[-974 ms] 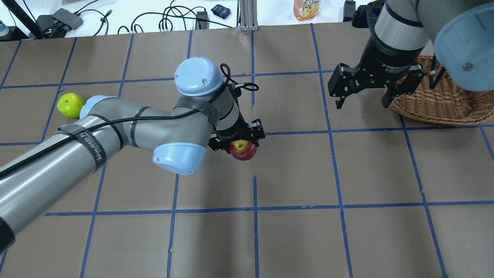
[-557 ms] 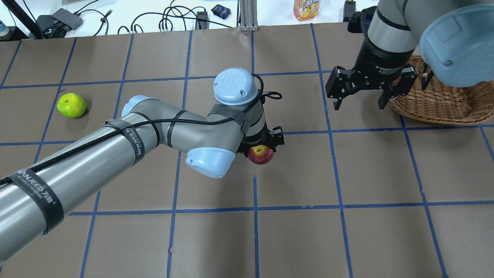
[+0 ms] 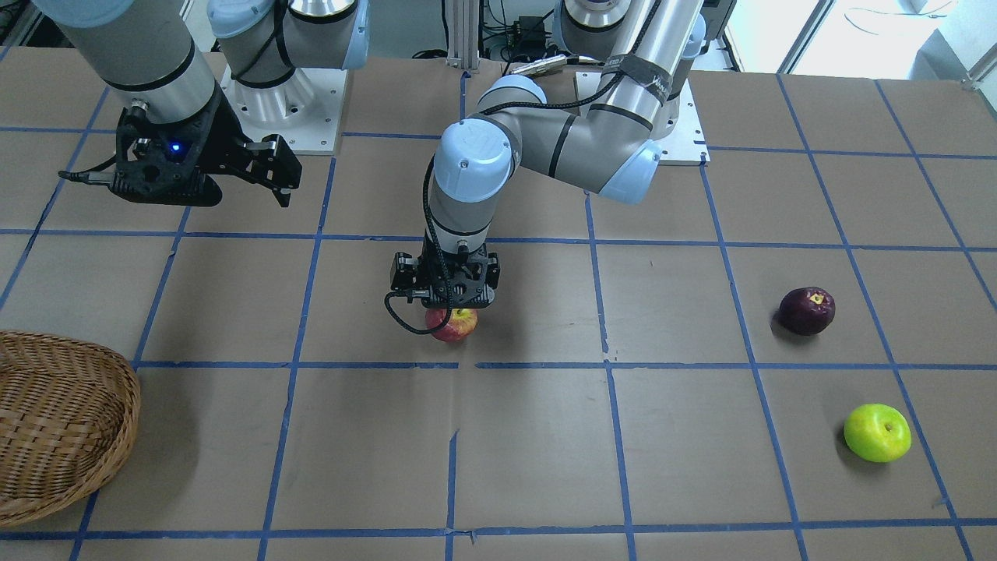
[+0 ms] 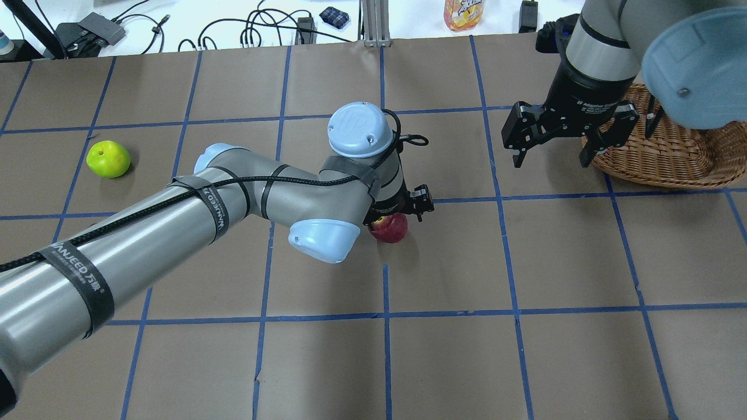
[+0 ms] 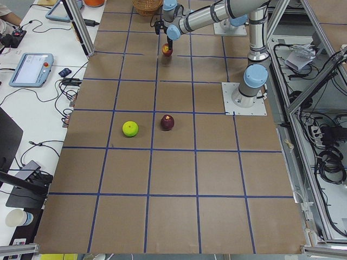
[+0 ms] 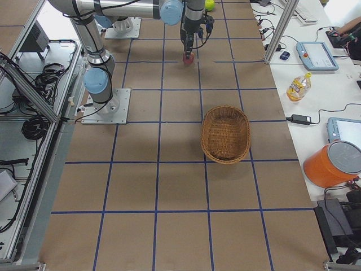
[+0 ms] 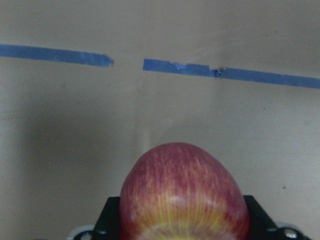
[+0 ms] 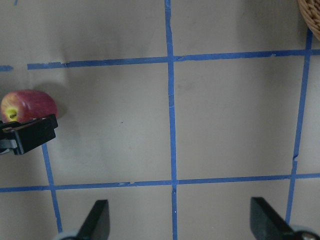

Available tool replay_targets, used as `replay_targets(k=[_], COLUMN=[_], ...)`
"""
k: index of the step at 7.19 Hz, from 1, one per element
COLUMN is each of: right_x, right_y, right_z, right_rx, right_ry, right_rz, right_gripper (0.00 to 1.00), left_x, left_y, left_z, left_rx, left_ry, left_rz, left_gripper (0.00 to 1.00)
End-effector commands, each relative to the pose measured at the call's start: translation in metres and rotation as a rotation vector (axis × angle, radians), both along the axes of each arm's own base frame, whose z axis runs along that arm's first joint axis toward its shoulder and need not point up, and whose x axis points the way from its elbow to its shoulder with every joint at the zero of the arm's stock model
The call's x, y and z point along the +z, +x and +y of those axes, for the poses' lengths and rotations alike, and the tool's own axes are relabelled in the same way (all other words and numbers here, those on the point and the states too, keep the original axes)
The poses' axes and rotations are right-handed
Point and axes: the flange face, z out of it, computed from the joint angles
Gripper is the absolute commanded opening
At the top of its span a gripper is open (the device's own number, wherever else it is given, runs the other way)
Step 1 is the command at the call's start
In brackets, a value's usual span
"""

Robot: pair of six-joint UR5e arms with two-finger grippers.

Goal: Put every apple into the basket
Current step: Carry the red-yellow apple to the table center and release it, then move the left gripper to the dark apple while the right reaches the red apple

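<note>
Left gripper point(image 3: 450, 308) has descended slightly over the last 0.6 s, open just above 1 red round apple point(image 3: 454, 326) near the middle of the table point(image 3: 545, 467). Right gripper point(image 4: 551, 158) hangs with fingers apart, just beside the tan woven wicker basket point(image 4: 665, 160). 1 dark maroon apple point(image 3: 807, 310) and 1 lime green apple point(image 3: 877, 432) lie well apart from the basket.

Overhead and front-facing views oppose, sharing the red apple point(image 4: 391, 229).

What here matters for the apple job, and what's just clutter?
For the job: red apple, purple apple, green apple, basket.
Lying about: drink bottle, cables, orange bucket.
</note>
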Motion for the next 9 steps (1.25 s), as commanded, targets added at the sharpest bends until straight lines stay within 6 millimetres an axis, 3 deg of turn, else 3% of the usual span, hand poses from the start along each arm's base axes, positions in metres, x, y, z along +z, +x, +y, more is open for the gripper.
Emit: replay_targets(k=[1,2,3,4,5,6,7,8,9], right_x=[-0.011,-0.014,-0.018,-0.034,-0.051,-0.071,-0.1,-0.125,-0.15], right_y=[-0.001,0.001,0.004,0.008,0.012,0.034,0.075,0.107,0.134], right_z=[-0.012,-0.016,-0.023,-0.027,-0.03,-0.036,-0.035,-0.042,-0.041], right_rx=[0.002,-0.008,-0.009,-0.029,-0.069,-0.095,-0.079,-0.124,-0.144], right_ry=[-0.015,-0.025,-0.047,-0.024,-0.047,-0.09,-0.083,-0.094,-0.084], right_rz=[-0.002,-0.006,-0.008,-0.004,-0.011,-0.011,-0.008,-0.007,-0.004], right_gripper=[1.0,1.0,1.0,1.0,1.0,1.0,1.0,1.0,1.0], left_x=[0.058,0.084,0.108,0.134,0.143,0.143,0.134,0.121,0.095], left_y=[0.012,0.049,0.112,0.193,0.263,0.332,0.393,0.448,0.51], left_z=[-0.011,-0.025,-0.041,-0.057,-0.059,-0.059,-0.054,-0.046,-0.038], left_rx=[-0.011,-0.033,-0.078,-0.131,-0.148,-0.179,-0.223,-0.32,-0.327], left_ry=[-0.026,-0.009,0.002,-0.02,0.015,0.061,0.123,0.144,0.158], left_rz=[-0.004,-0.04,-0.057,-0.103,-0.107,-0.139,-0.208,-0.198,-0.161], left_gripper=[1.0,1.0,1.0,1.0,1.0,1.0,1.0,1.0,1.0])
